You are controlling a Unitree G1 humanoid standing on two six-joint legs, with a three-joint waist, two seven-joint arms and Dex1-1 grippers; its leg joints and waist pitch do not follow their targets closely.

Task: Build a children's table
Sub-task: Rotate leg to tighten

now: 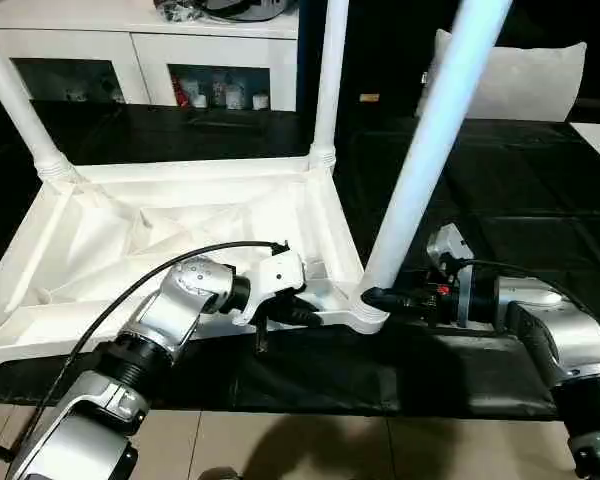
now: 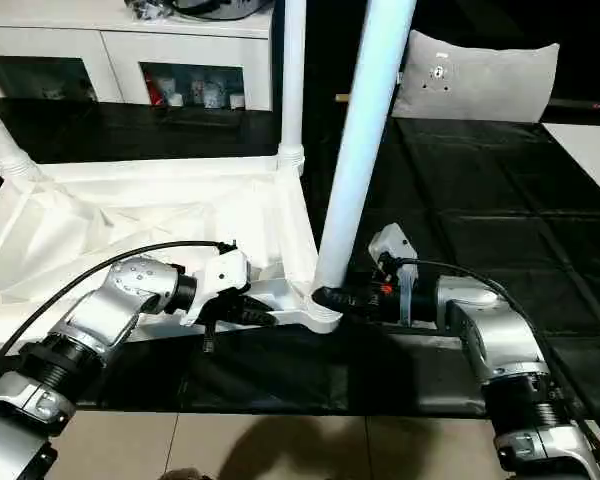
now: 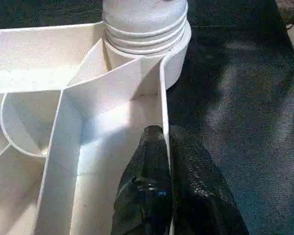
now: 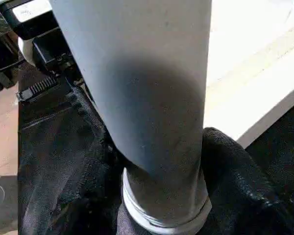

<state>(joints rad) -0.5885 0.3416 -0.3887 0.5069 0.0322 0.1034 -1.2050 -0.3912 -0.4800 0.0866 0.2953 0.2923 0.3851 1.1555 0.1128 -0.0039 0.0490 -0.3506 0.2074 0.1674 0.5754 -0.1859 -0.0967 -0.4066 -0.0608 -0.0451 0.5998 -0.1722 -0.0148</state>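
**Two Grippers at the Near Corner of the Upside-Down Table**

The white table top (image 1: 180, 225) lies upside down on the big black work table (image 1: 540, 180). Its ribs face up.

At the far left corner a white leg (image 1: 15, 100) stands in its round socket. A second leg (image 1: 328, 80) stands up at the far right corner.

The left gripper (image 3: 167, 147) is at the near edge of the top. Its two black fingers (image 3: 147, 196) are pinching the thin side wall, one finger inside and one outside.

Just to the right, a third leg (image 1: 430, 140) leans in the near right corner socket (image 1: 365, 315). The right gripper (image 1: 385, 298) has its fingers on both sides of this leg's bottom end, just above the socket.

Far back on the right lies a grey cushion (image 1: 520, 80). White cabinets (image 1: 130, 50) stand at the back.
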